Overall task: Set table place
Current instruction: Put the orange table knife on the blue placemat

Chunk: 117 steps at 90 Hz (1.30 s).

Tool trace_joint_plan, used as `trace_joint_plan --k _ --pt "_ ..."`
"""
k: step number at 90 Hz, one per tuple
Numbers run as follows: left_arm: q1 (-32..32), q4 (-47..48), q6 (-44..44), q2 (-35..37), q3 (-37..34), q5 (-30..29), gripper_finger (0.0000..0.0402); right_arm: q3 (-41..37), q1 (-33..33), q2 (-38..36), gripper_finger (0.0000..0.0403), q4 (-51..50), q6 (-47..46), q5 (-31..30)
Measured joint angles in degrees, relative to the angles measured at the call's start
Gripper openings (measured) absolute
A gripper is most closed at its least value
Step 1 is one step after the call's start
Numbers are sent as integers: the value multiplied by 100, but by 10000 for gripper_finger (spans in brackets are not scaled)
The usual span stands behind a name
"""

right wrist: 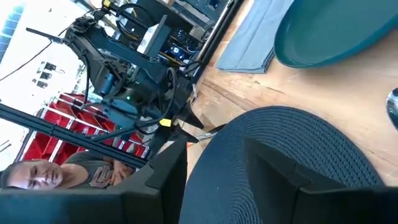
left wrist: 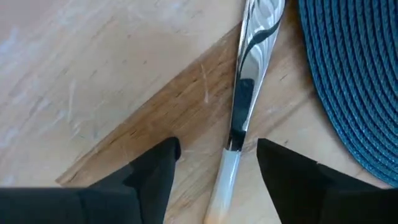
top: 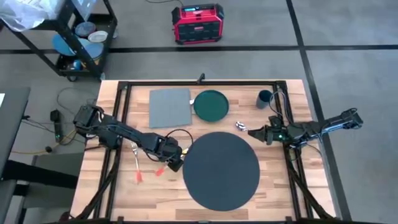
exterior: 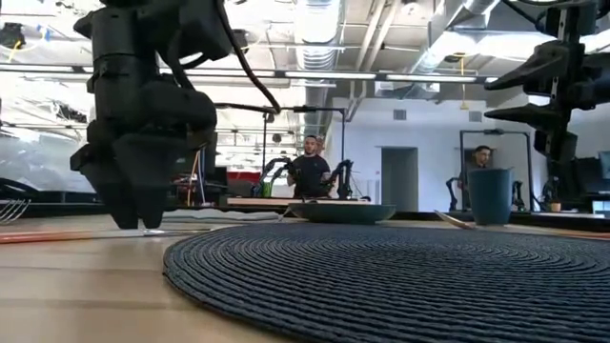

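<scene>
The large round charcoal placemat (top: 221, 171) lies flat on the light-wood table (top: 87, 186), toward the near edge and slightly right of centre. Beyond it sit a dark green plate (top: 211, 104) and, just beside the plate on its left, a grey napkin (top: 169, 107); a dark cup (top: 264, 98) stands near the far right corner. The left hand (top: 175, 163) is lowered to the table just off the mat's left rim, its two dark fingers (left wrist: 155, 171) spread apart on either side of a piece of cutlery (left wrist: 245, 93) with a shiny metal blade and a pale handle; the fingers do not touch it, and the utensil lies on the wood right next to the woven edge of the mat. A fork (top: 137, 163) with a red-tipped handle lies on the table further to the left. The right hand (top: 254, 132) hovers above the table near the mat's upper right edge, close to a small shiny object (top: 239, 126), its fingers (right wrist: 168, 168) parted and holding nothing. In the room beyond the table, two people sit at desks.
</scene>
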<state>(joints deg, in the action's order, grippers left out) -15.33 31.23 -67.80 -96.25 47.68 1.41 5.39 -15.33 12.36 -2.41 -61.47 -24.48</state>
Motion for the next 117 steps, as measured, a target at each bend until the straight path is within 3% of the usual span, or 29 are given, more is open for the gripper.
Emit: trace_joint_plan --k 27,75,86,103,117 --pt "-114 -373 -74 11 -95 101 192 0 7 0 143 -31 -2 0" --pt "-408 -370 -45 -233 -26 -248 187 0 11 0 143 -40 -119 -1" --pt "-304 -447 100 -242 -28 -106 147 0 11 0 143 -42 -153 0" --pt "-264 -946 231 -395 -38 411 24 0 11 0 143 -52 -214 1" --pt "-258 -1925 329 -810 -27 1380 5 0 11 1 143 -71 -214 6"
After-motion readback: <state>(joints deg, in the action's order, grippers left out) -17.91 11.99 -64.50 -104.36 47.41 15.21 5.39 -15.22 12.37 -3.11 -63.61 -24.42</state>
